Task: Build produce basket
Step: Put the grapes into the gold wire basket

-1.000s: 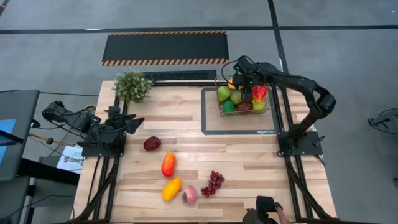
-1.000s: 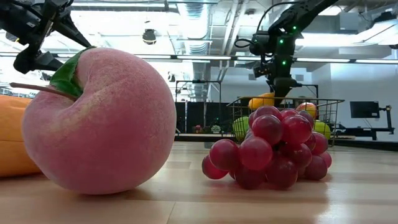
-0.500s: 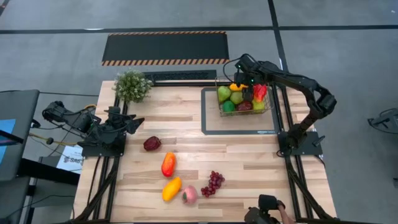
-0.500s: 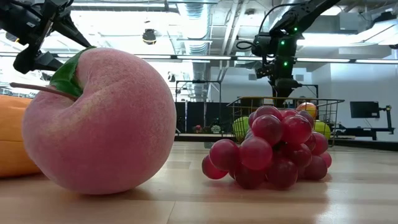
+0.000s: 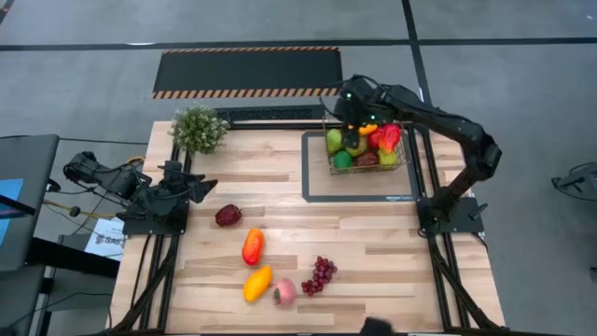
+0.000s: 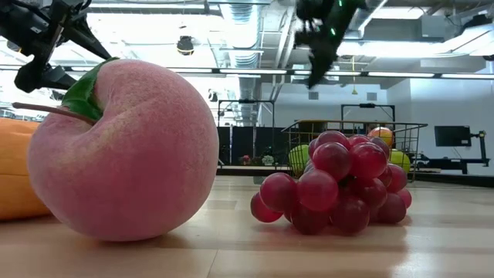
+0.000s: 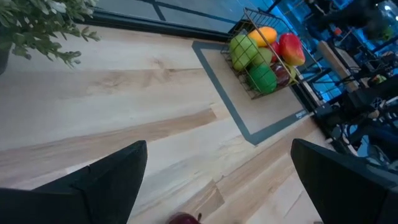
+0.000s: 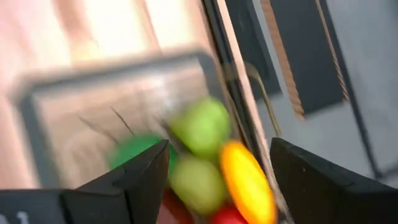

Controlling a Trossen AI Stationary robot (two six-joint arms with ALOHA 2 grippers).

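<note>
The dark wire basket [image 5: 407, 157] stands on the grey-framed mat [image 5: 317, 187] at the far right and holds green, red and orange fruits, among them an orange mango [image 5: 367, 129]. It also shows in the low view [image 6: 363, 124] and the left wrist view [image 7: 249, 15]. My right gripper [image 5: 346, 105] hangs open and empty above the basket's far left corner; its wrist view [image 8: 217, 162] looks down on the fruits. On the near table lie a dark red piece [image 5: 228, 216], a red-orange mango [image 5: 252, 245], a yellow mango [image 5: 257, 282], a peach [image 5: 284, 292] and grapes [image 5: 320, 274]. My left gripper [image 5: 203, 185] waits open at the left edge.
A green potted plant [image 5: 198, 129] stands at the far left corner. A black rail [image 5: 270, 114] runs along the far edge. Bare wood lies between the mat and the loose fruits. The peach [image 6: 116, 150] and grapes [image 6: 336, 181] fill the low view.
The orange mango has gone down from under my right gripper into the basket and lies among the other fruits. My right gripper has then risen and still hangs above the basket.
</note>
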